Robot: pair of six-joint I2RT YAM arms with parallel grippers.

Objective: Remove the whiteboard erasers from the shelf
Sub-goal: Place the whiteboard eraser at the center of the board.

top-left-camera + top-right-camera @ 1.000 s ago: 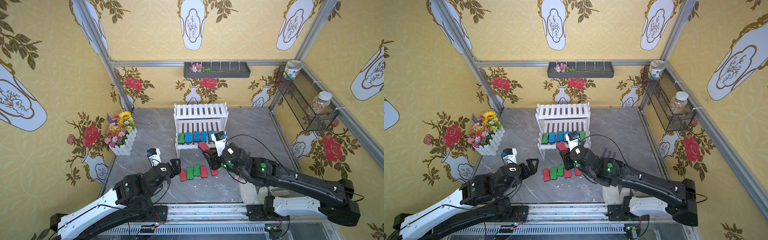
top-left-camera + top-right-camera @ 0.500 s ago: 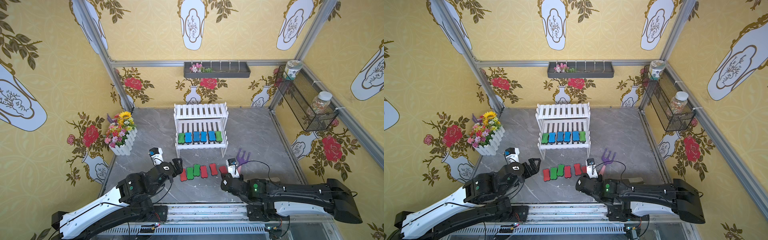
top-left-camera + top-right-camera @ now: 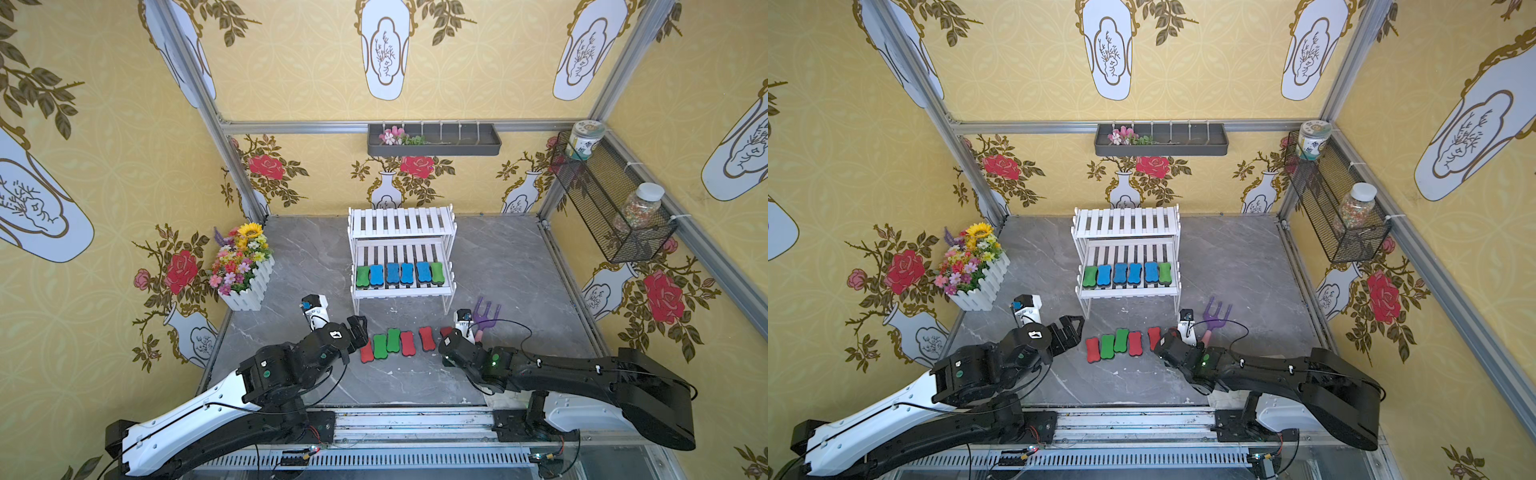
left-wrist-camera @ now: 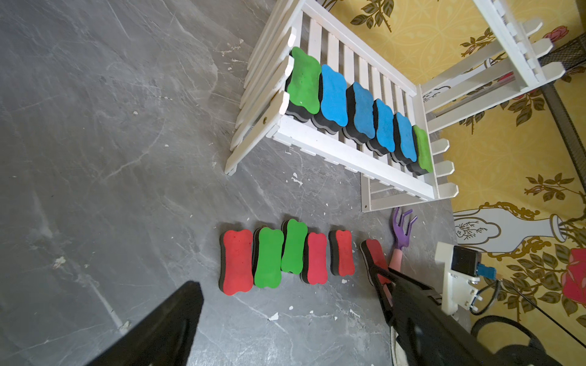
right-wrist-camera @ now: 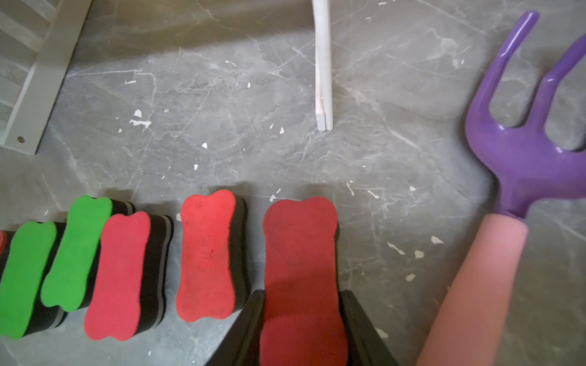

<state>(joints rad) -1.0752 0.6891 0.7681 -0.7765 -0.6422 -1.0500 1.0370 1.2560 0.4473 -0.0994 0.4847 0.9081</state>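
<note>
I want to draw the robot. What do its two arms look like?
The left arm and right arm are black, with white shells near the base, green dots and thin black looping cables. A white camera bracket sits at each wrist. The left arm wears a white logo.

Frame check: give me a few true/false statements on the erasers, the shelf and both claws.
1. Six erasers sit on the lower tier of the shelf. True.
2. The top of the shelf holds two red erasers. False: it is bare.
3. The right claw is shut on a red eraser. True.
4. The left claw grips a green eraser. False: it is open and holds nothing.
5. Every eraser on the shelf is blue. False: four are blue, two green.
</note>
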